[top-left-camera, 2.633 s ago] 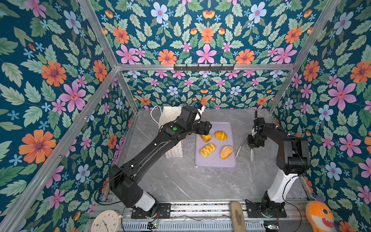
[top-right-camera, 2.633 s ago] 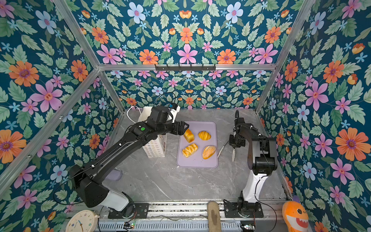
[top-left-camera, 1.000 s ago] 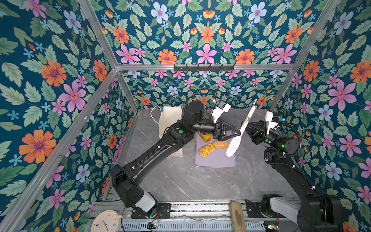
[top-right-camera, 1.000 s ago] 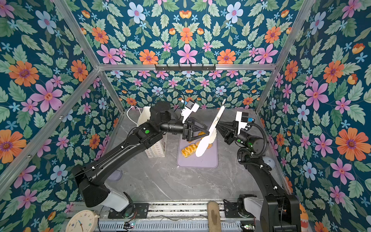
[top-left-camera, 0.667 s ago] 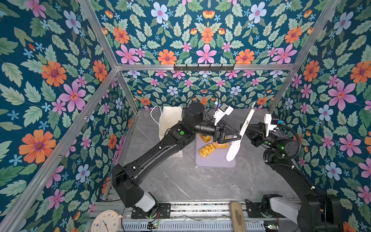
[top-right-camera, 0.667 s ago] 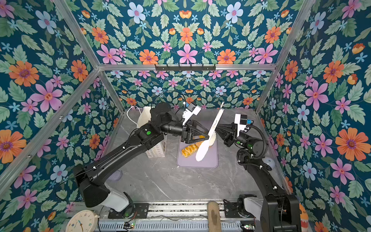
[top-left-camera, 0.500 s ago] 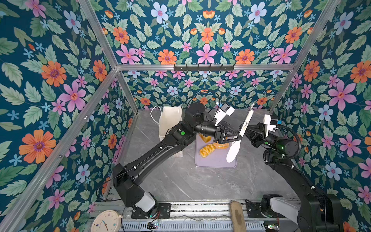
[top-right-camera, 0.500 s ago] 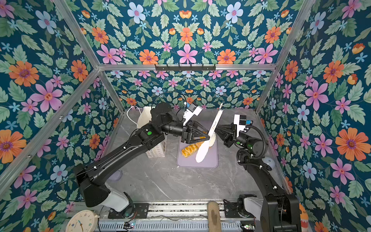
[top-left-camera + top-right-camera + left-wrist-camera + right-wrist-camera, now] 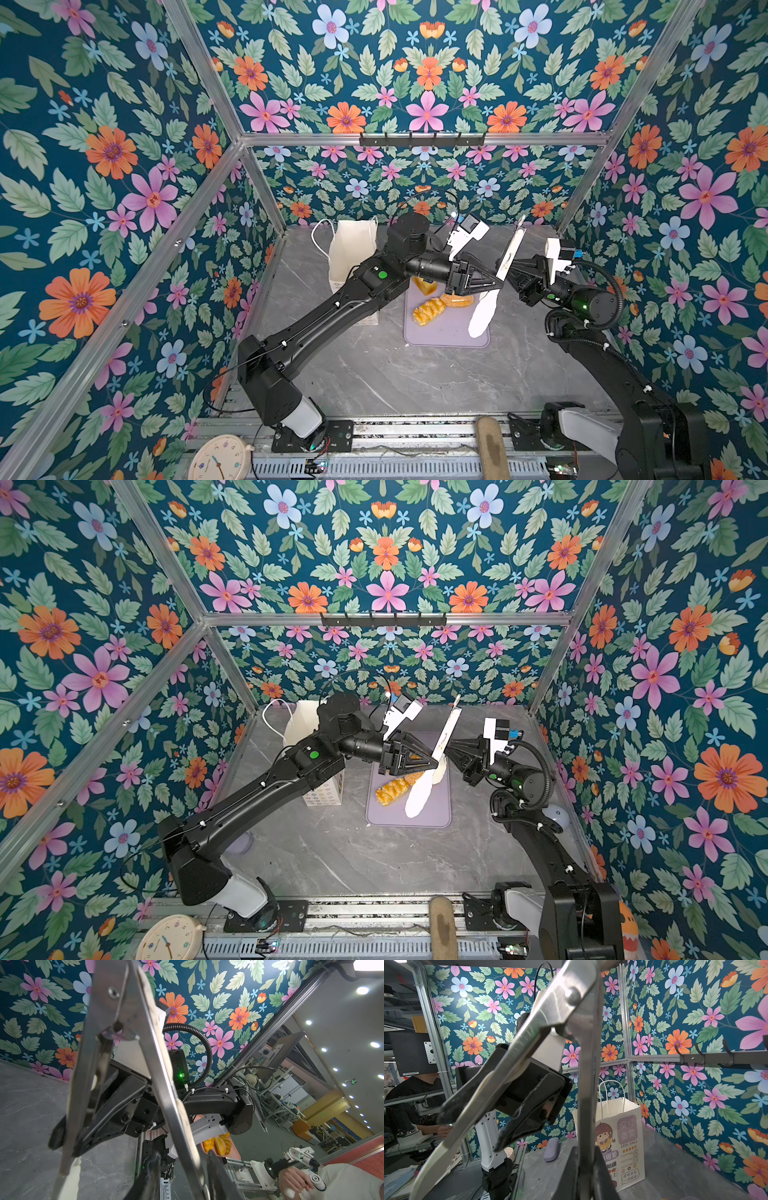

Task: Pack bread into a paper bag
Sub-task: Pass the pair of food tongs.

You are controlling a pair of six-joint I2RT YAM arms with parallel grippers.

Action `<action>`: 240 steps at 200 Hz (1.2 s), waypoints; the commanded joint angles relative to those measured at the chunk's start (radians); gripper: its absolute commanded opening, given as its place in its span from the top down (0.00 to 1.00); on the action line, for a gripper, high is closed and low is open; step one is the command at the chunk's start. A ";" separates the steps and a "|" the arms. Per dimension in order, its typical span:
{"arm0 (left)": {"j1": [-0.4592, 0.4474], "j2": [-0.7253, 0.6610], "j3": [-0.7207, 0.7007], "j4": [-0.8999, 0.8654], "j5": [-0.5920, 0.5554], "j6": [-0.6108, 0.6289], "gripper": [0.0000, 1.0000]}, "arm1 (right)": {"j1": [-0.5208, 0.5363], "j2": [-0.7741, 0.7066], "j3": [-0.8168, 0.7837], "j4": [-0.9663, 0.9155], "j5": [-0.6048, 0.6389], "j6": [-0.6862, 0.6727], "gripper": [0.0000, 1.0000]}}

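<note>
Metal tongs (image 9: 510,249) with white tips (image 9: 482,311) hang tilted above the lavender tray (image 9: 446,337). My right gripper (image 9: 505,268) is shut on one tong arm (image 9: 587,1084). My left gripper (image 9: 496,281) faces it, open, and the other tong arm (image 9: 164,1084) passes between its fingers with gaps on both sides. On the tray lie bread pieces: a blocky loaf (image 9: 424,286), a braided roll (image 9: 428,311) and a seeded roll (image 9: 457,300). The arms hide part of them. The white paper bag (image 9: 351,249) stands upright left of the tray, mouth open, cartoon print (image 9: 618,1136) on its front.
A hook rail (image 9: 419,139) runs along the back wall. A lavender case (image 9: 551,1149) lies on the table near the left arm's base. A clock (image 9: 220,457) and a wooden handle (image 9: 490,449) sit at the front rail. Floral walls close in three sides.
The left gripper's jaws have narrowed around the tong arm. Tongs and both arms have risen, the tongs going from low beside the tray to high above it.
</note>
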 commanded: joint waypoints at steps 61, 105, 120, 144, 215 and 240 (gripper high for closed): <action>-0.012 -0.005 0.003 -0.043 0.008 0.080 0.86 | 0.001 -0.063 -0.011 -0.080 0.016 -0.092 1.00; -0.012 0.005 0.032 -0.147 -0.046 0.191 0.97 | 0.001 -0.116 -0.060 -0.112 0.096 -0.131 0.77; -0.011 0.009 0.043 -0.208 -0.091 0.256 1.00 | 0.002 -0.142 -0.071 -0.149 0.101 -0.166 0.73; -0.010 -0.001 0.041 -0.231 -0.108 0.303 1.00 | 0.001 -0.191 -0.061 -0.279 0.074 -0.222 0.46; -0.010 -0.081 0.044 -0.454 -0.343 0.590 1.00 | 0.001 -0.279 0.042 -0.605 -0.058 -0.262 0.05; -0.012 -0.080 0.047 -0.520 -0.332 0.657 1.00 | 0.001 -0.272 0.088 -0.664 -0.103 -0.248 0.04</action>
